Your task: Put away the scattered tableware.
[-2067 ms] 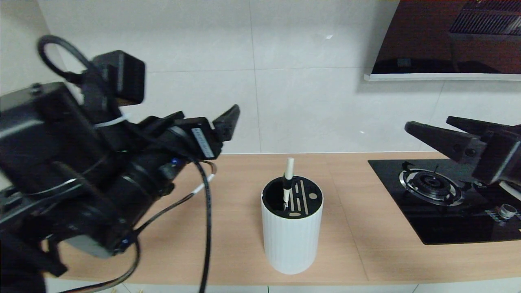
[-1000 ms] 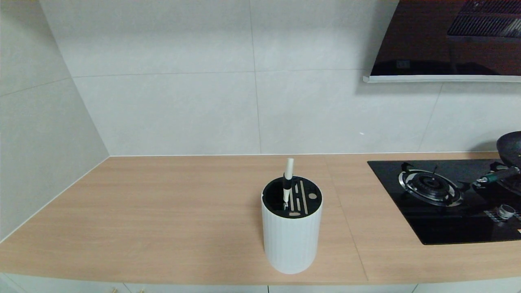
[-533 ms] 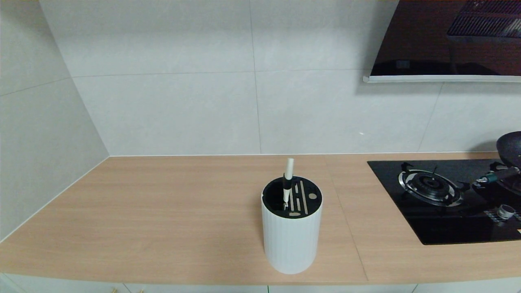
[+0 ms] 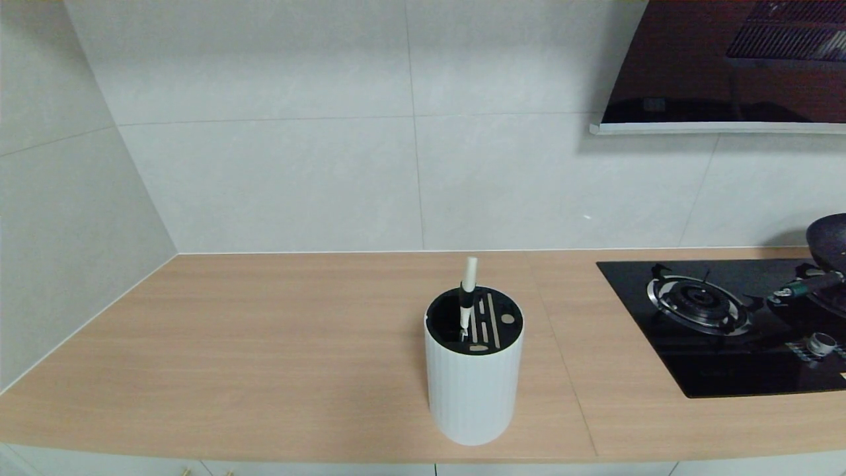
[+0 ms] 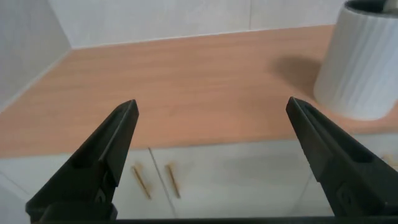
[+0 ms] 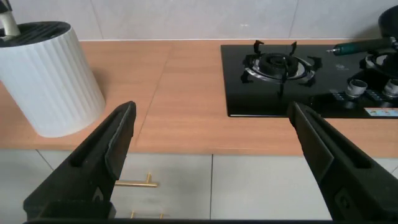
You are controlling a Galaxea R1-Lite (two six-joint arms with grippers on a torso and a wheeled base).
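On the countertop (image 4: 264,330): I see a white ribbed holder (image 4: 472,390) standing upright near the front edge, between the wall corner on the left and the hob on the right.
Holder top: a black insert cut with several narrow slots and a couple of round holes.
Tableware: one utensil (image 4: 468,285) with a cream handle and a black band stands upright in a slot on the left side of the insert, handle up. Its working end is down inside the holder, so I cannot tell what kind it is.
Left gripper (image 5: 212,106): fingers spread wide with nothing between them. It sits low, in front of the counter's front edge and well apart from the holder.
Right gripper (image 6: 212,107): also spread wide and empty, low in front of the counter edge, facing the stretch between the holder and the hob.
Hob (image 4: 720,344): black glass set into the counter, with a round burner (image 4: 700,303) at its near-left part.
Pan (image 4: 829,241): dark, at the far right edge over the hob.
Hood (image 4: 727,59): dark, on the tiled wall above the hob.
Cabinet doors (image 5: 249,180): pale fronts under the counter, with brass-coloured bar handles.
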